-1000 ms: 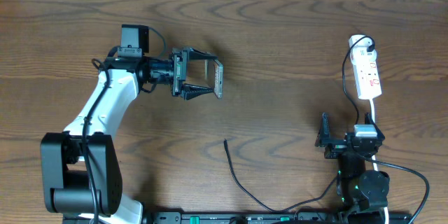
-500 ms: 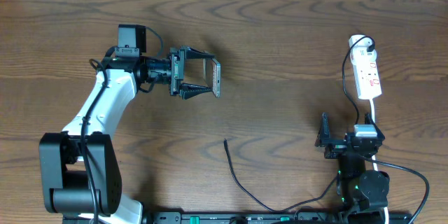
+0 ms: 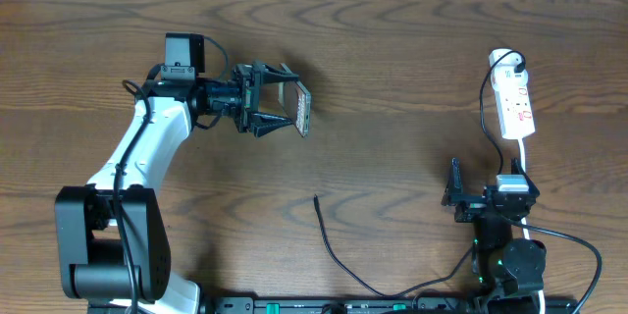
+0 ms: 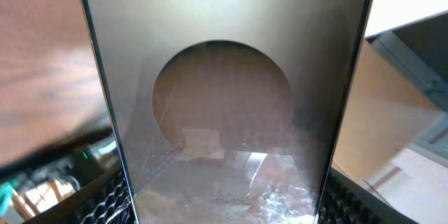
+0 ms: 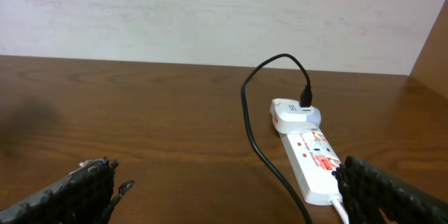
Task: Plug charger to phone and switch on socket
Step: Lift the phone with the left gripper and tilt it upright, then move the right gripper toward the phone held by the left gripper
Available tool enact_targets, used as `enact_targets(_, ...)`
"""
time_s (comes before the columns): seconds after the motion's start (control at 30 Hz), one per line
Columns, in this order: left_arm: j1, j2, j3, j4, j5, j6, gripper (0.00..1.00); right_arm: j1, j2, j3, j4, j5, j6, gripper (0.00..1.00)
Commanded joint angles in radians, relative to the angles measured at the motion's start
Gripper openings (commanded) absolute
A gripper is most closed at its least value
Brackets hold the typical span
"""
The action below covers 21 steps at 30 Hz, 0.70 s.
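My left gripper [image 3: 285,101] is shut on the phone [image 3: 302,110] and holds it tilted above the table at the upper left. In the left wrist view the phone's glossy face [image 4: 224,112] with a round brownish patch fills the frame between my fingers. The black charger cable [image 3: 339,255] lies on the table at the lower middle, its free tip [image 3: 316,197] pointing up. It runs to a white plug in the socket [image 3: 514,103] at the right, also seen in the right wrist view [image 5: 311,154]. My right gripper [image 3: 453,194] is open and empty, below the socket.
The socket's thick white cord [image 3: 526,162] runs down past my right arm. The black cable [image 5: 262,147] loops in front of the socket in the right wrist view. A pale wall [image 5: 210,14] stands behind the table's far edge.
My left gripper has rotated a little, tilting the phone. The right arm and the cable have not moved.
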Motion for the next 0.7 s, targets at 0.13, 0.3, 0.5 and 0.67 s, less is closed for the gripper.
enact_targets(0.13,0.006,-0.032,0.027,-0.009,-0.246,0.203,0.07,-0.005,-0.006,-0.002,-0.003,0.016,0.014,0.99)
enact_targets(0.3,0.006,-0.032,0.027,-0.062,-0.426,0.203,0.08,-0.005,-0.006,-0.002,-0.003,0.015,0.014,0.99)
enact_targets(0.5,0.005,-0.031,0.026,-0.146,-0.599,0.203,0.07,-0.005,-0.006,-0.002,-0.003,0.015,0.014,0.99)
enact_targets(0.67,0.005,-0.031,0.025,-0.173,-0.626,0.203,0.07,-0.005,-0.006,-0.002,0.003,0.058,-0.001,0.99)
